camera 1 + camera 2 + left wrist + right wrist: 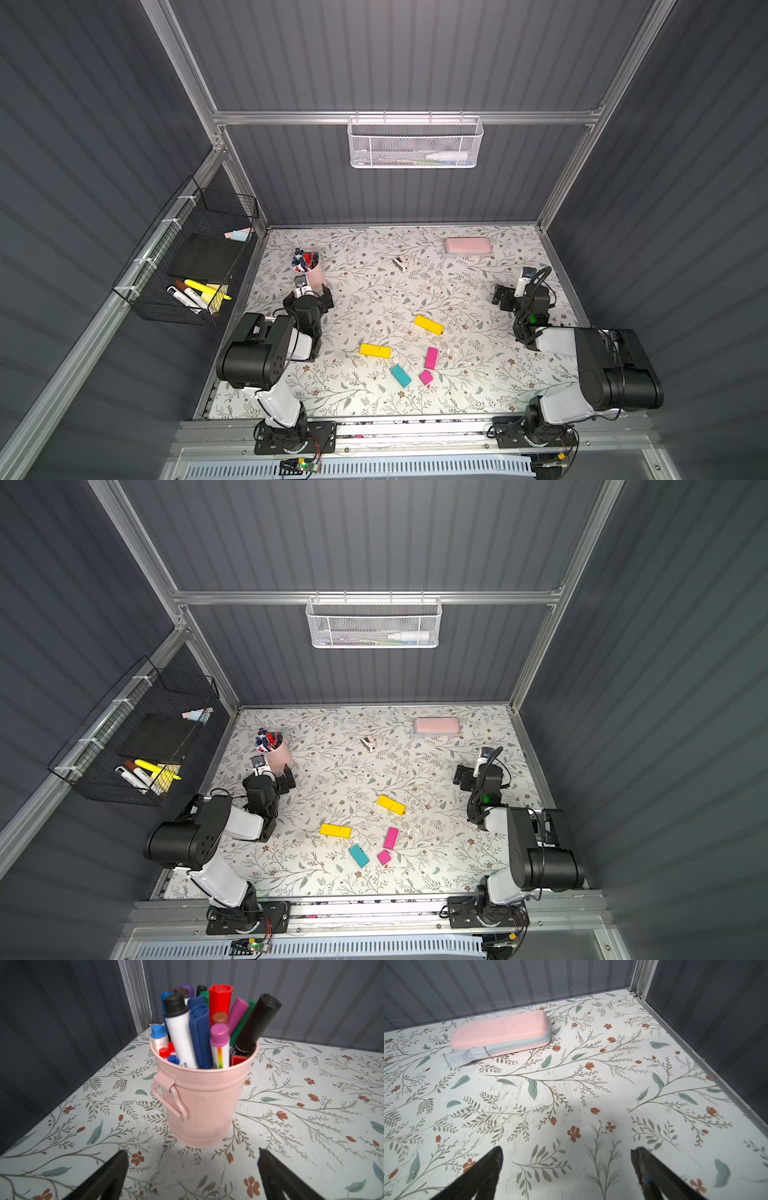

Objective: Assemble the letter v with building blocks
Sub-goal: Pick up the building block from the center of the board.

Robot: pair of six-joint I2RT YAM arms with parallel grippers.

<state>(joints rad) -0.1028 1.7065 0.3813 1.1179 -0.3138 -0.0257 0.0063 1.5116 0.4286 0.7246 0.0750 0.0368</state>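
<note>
A black wire basket [158, 307] with a few markers in it hangs on the left wall. The left tool [192, 1155] is low over the counter [365, 291], jaws spread wide with nothing between them, and faces a pink bucket [203, 1105] full of markers standing just ahead of it.

The building blocks [390, 838] lie loose on the front half of the counter, between the two arms and well clear of both tools. None of them touches another, and they form no V. The left yellow block [375, 350] comes first, then the teal block [400, 375] nearer the front edge. The short magenta block [426, 377] lies just beside the teal one, the long magenta block [431, 358] behind it, and the right yellow block [428, 324] farther back.

A pale pink case [500, 1034] rests near the back wall. The right tool [566, 1150] is also wide open and empty over bare counter, with the case well ahead of it.
</note>
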